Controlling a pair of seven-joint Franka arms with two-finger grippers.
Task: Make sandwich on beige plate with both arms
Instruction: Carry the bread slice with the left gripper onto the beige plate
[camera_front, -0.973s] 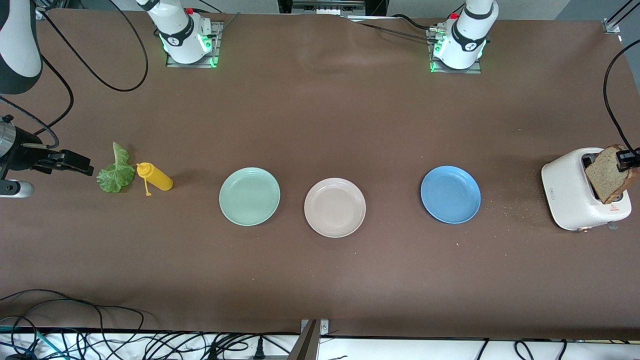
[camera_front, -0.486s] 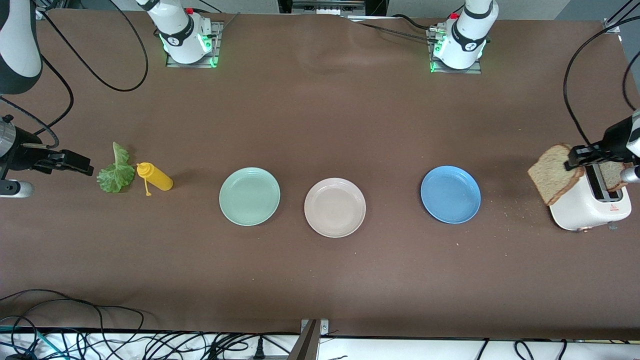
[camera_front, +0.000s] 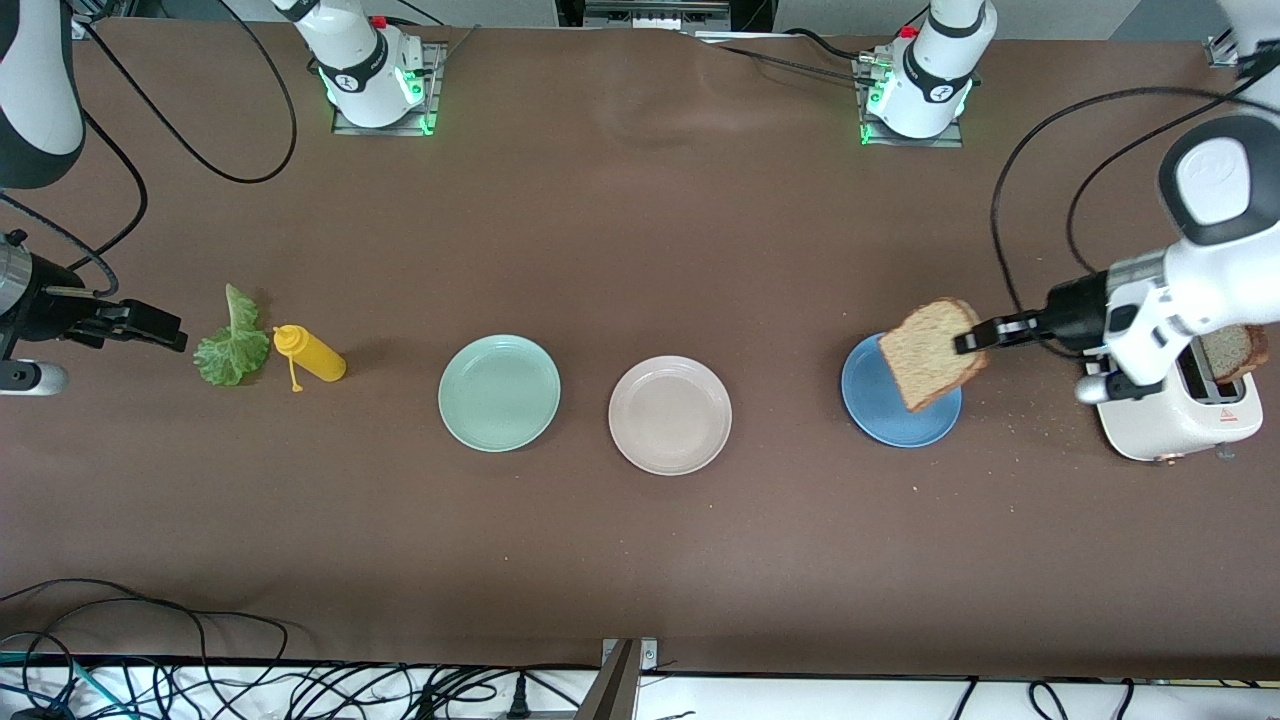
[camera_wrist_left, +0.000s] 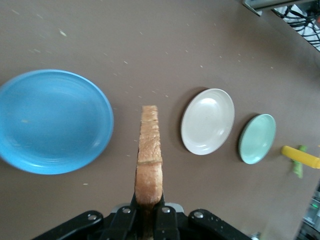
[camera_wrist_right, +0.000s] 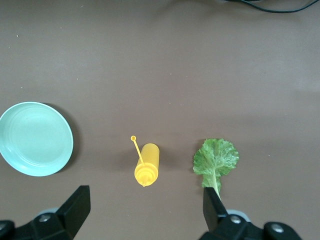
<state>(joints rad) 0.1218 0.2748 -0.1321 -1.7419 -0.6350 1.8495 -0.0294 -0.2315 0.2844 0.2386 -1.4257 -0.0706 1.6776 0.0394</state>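
the left gripper (camera_front: 968, 340) is clamped on one edge of a bread slice (camera_front: 930, 353), carrying it in the air over the blue plate (camera_front: 893, 422) — the beige plate (camera_front: 669, 414) sits beside that, toward the right arm's end, bare. the bread looks light, soft and crumbly, so an edge pinch should stay gentle. the right gripper (camera_wrist_right: 145, 212) waits with fingers spread wide over the table by the lettuce leaf (camera_wrist_right: 216, 160).
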